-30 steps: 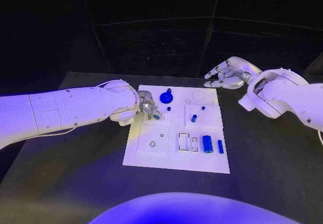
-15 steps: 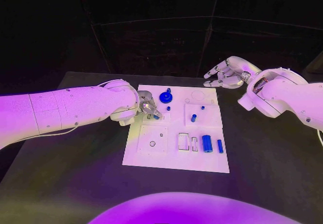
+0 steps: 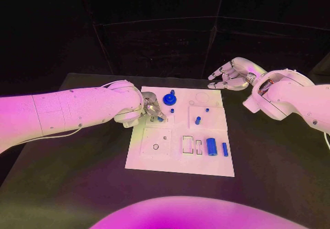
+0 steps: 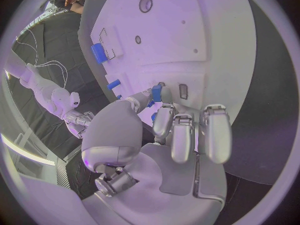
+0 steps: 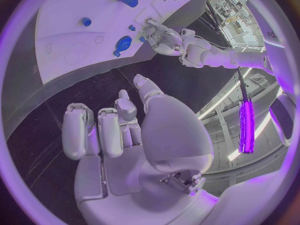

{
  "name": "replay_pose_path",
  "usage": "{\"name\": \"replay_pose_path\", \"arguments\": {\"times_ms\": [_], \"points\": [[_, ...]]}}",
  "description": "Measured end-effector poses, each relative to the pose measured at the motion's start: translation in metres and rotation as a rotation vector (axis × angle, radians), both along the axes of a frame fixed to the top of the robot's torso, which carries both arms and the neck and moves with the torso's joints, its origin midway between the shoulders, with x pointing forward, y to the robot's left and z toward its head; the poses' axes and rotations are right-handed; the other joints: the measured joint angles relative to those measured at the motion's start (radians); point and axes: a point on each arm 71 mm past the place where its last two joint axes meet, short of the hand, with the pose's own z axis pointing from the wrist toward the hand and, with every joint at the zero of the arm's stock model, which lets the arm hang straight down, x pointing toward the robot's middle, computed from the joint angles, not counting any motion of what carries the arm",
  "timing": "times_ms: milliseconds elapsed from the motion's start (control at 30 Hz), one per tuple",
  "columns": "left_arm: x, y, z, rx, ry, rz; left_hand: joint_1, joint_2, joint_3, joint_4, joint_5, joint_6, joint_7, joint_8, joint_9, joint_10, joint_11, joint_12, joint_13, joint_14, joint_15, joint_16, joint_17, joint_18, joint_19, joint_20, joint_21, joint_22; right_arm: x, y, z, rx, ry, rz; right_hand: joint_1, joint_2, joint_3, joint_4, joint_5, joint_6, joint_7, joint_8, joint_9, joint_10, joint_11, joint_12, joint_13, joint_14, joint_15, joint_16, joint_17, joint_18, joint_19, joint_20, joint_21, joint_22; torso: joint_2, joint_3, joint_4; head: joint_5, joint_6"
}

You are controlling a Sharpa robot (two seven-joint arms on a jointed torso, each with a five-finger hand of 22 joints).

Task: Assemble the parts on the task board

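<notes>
Head view, left hand (image 3: pixel 151 111) pinching small blue cylindrical part (image 3: pixel 160 119) over flat white task board (image 3: pixel 177 162), right hand (image 3: pixel 230 76) released.

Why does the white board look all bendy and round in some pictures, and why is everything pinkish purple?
In the left wrist view the fisheye lens bows the task board edges behind the left hand. In the right wrist view the board's edges curve too, beyond the right hand. In the head view the board's edges run straight. Pink-purple light tints all three views, and the black table stays dark.
</notes>
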Motion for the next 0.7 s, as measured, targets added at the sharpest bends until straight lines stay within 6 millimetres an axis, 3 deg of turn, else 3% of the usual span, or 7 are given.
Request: {"name": "replay_pose_path", "arguments": {"times_ms": [333,700], "points": [[0.0030,0.0001,-0.0002,0.011,0.010,-0.005,-0.061,-0.024,-0.003,0.008,0.001,0.014,-0.006,0.004,0.001,0.004,0.003,0.000,0.002,0.000,0.000,0.000,0.000,0.000,0.000,0.000,0.004,0.000,-0.0003,0.0002,0.0000,0.000,0.000,0.001,0.000,0.000,0.000,0.000,0.000,0.000,0.000,0.000,0.000,0.000,0.000,-0.005,-0.005,0.000,0.000,-0.004,-0.003,0.000,0.000,0.000,0.000,-0.002,0.000,0.0003,0.0000,-0.001,-0.003],[0.0028,0.0016,-0.0002,0.020,0.023,-0.012,-0.061,-0.024,-0.006,0.005,0.001,0.015,-0.007,0.004,0.002,0.007,0.000,0.000,0.004,0.000,0.000,0.000,0.000,0.000,0.000,0.000,0.004,0.000,-0.0005,0.0004,0.0001,0.001,0.000,0.002,0.000,0.000,0.000,0.000,0.000,0.000,0.000,0.000,0.000,0.000,0.000,-0.005,-0.005,0.000,0.000,-0.004,-0.003,0.000,0.000,0.000,0.000,-0.002,0.000,-0.0004,0.0010,-0.003,-0.004]]}}
